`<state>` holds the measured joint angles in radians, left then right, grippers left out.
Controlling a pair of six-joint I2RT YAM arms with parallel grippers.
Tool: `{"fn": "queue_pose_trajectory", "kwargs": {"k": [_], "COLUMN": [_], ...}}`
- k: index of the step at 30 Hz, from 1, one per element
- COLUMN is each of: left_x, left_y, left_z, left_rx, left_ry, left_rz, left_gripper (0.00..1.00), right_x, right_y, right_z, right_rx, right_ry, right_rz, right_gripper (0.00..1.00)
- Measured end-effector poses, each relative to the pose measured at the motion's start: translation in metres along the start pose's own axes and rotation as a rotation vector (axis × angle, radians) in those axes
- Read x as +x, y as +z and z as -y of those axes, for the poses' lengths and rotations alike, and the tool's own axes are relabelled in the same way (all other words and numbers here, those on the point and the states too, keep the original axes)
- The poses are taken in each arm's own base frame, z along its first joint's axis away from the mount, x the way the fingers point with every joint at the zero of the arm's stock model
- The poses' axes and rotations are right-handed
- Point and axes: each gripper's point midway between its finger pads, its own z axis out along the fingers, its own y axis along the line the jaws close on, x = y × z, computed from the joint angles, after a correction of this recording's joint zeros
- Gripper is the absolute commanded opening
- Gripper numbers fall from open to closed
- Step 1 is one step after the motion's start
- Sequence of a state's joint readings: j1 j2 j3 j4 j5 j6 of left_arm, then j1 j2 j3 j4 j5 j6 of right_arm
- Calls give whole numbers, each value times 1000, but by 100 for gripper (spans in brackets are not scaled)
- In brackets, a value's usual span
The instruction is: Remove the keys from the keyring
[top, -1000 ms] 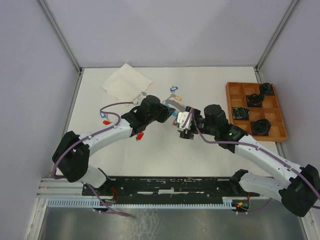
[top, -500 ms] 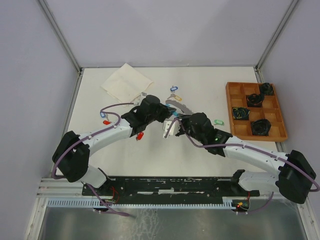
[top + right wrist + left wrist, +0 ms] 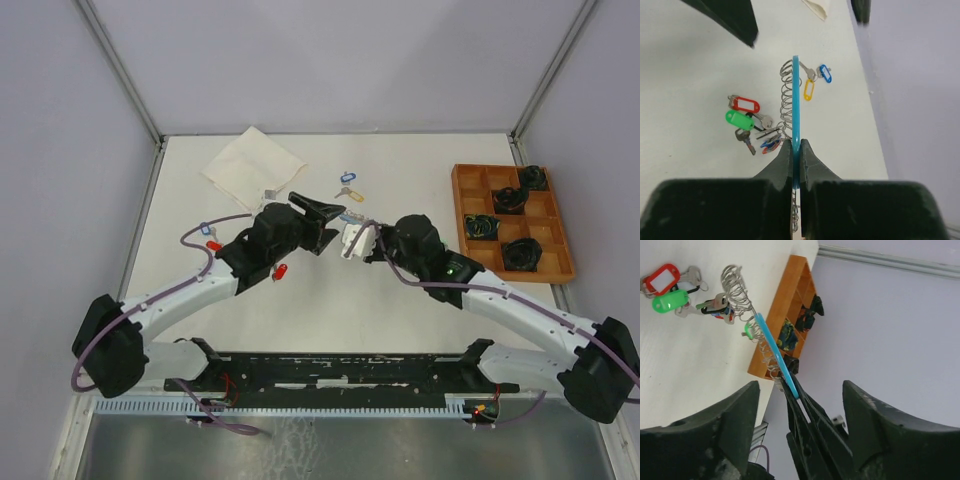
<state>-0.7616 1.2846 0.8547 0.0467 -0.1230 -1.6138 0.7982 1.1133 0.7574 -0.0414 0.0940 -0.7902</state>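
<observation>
While the right gripper (image 3: pixel 795 145) keeps nothing loose, jaws pressed tight on the blue band of the keyring (image 3: pixel 795 100) and holding it edge-on mid-frame, the left gripper (image 3: pixel 801 390) sits around it with jaws spread wide, gripping nothing.

Looks well underway to me. Tagged keys (image 3: pixel 745 105) lie loose on the table (image 3: pixel 420 170), red and green left of centre, blue and yellow higher up. A small bunch hugs the coil's lower end, and I can't tell if it's off.

From above the arms hide that pinch and the green tag. Only the wrist views show them.
</observation>
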Motion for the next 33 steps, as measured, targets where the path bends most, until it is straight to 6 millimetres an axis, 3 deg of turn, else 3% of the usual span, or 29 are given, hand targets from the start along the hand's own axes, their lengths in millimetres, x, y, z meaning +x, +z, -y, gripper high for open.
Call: {"fn": "queue_pose_trajectory", "kwargs": {"k": [7, 10, 15, 18, 23, 27, 33], "left_x": [-13, -18, -22, -17, 0, 17, 39], "left_y": [-53, -74, -102, -110, -121, -123, -115], "left_z": [2, -6, -40, -49, -37, -27, -18], "left_rx": [169, 282, 468, 557, 728, 814, 880], "left_ry": [158, 343, 766, 1014, 1295, 1422, 1507], "left_rz": [43, 76, 153, 180, 185, 128, 10], "left_gripper": [85, 86, 89, 91, 94, 94, 96], "right_x": [3, -4, -25, -38, -50, -53, -55], "right_y": [-19, -27, -46, -56, -70, -78, -84], "right_z": [9, 13, 11, 1, -24, -38, -43], "right_rx": [-101, -156, -316, -437, -630, -725, -773], "right_ry": [232, 331, 441, 482, 528, 538, 525], "right_rz": [18, 46, 142, 202, 268, 288, 302], "right_gripper": [1, 1, 1, 1, 1, 1, 1]}}
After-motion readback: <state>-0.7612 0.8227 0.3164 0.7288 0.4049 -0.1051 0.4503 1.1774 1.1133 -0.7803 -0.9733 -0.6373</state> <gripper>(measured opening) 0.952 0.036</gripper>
